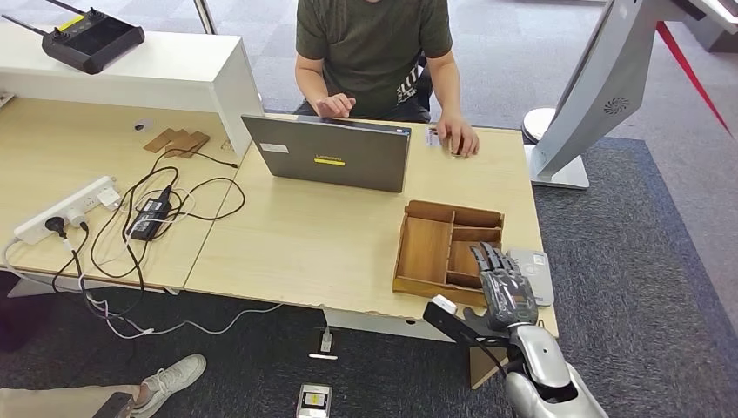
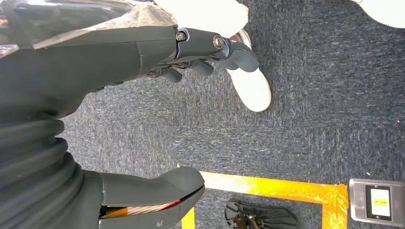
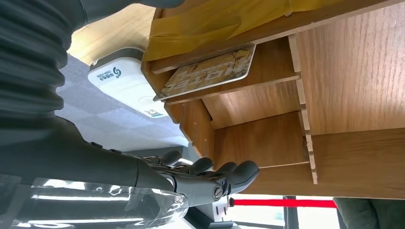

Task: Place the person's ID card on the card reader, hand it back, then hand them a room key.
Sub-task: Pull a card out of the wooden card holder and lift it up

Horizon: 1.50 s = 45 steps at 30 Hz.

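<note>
My right hand (image 1: 502, 283) hovers over the near right corner of the wooden tray (image 1: 426, 248), fingers stretched out and holding nothing. In the right wrist view its fingers (image 3: 224, 172) reach over the tray's compartments. A patterned key card (image 3: 207, 71) lies in a small compartment, apart from the fingers. The white card reader (image 1: 535, 272) sits on the table just right of the tray, also seen as the reader (image 3: 119, 81). At the far edge the person's hand (image 1: 459, 135) rests beside a small card (image 1: 432, 137). My left hand (image 2: 205, 52) hangs over the carpet, holding nothing.
A grey laptop (image 1: 335, 157) stands open between the person and the tray. A power strip (image 1: 70, 207) and tangled cables (image 1: 148, 218) lie on the left table. A kiosk base (image 1: 557, 170) stands right of the table. A white shoe (image 2: 250, 88) is on the floor.
</note>
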Each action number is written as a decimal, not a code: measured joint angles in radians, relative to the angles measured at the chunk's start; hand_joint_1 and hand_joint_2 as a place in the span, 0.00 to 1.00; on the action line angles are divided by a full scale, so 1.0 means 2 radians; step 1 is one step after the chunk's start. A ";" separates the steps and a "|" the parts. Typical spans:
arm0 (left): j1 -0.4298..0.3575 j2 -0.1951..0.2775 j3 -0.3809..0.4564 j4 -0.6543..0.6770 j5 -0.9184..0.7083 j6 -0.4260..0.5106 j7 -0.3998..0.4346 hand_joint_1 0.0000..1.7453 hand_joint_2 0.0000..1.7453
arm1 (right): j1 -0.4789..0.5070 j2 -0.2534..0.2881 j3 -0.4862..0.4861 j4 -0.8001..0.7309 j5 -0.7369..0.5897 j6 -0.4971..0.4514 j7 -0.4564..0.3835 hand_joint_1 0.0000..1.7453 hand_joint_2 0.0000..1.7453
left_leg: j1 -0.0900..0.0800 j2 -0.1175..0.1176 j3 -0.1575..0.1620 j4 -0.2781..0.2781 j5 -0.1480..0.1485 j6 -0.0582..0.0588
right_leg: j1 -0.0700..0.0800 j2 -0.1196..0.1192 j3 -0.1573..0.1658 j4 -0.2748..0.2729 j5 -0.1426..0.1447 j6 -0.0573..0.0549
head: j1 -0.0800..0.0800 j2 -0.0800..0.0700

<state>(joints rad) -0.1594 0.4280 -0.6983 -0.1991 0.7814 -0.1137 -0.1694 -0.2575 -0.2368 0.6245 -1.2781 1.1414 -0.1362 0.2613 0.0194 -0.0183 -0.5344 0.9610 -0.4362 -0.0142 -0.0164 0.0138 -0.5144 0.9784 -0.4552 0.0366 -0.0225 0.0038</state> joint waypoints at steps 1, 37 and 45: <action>0.000 0.000 0.000 0.000 0.000 0.000 0.000 0.00 1.00 | 0.000 0.000 0.000 0.000 0.000 0.000 0.000 0.00 1.00 | 0.000 0.000 0.000 0.000 0.000 0.000 | 0.000 0.000 0.000 0.000 0.000 0.000 | 0.000 0.000; 0.002 0.000 0.001 0.000 0.000 0.001 -0.010 0.00 1.00 | -0.017 0.019 -0.005 0.003 -0.012 0.003 -0.016 0.00 1.00 | 0.000 0.000 0.000 0.000 0.000 0.000 | 0.000 0.000 0.000 0.000 0.000 0.000 | 0.000 0.000; 0.003 0.000 0.004 0.000 0.000 0.001 -0.010 0.00 1.00 | -0.018 0.021 -0.005 0.011 -0.012 0.021 -0.005 0.00 1.00 | 0.000 0.000 0.000 0.000 0.000 0.000 | 0.000 0.000 0.000 0.000 0.000 0.000 | 0.000 0.000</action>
<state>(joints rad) -0.1533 0.4280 -0.6903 -0.1987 0.7806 -0.1118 -0.1895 -0.2937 -0.1940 0.6135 -1.2564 1.1166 -0.0939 0.2518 0.0194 -0.0184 -0.5347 0.9610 -0.4362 -0.0143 -0.0164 0.0138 -0.5142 0.9784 -0.4552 0.0366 -0.0224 0.0038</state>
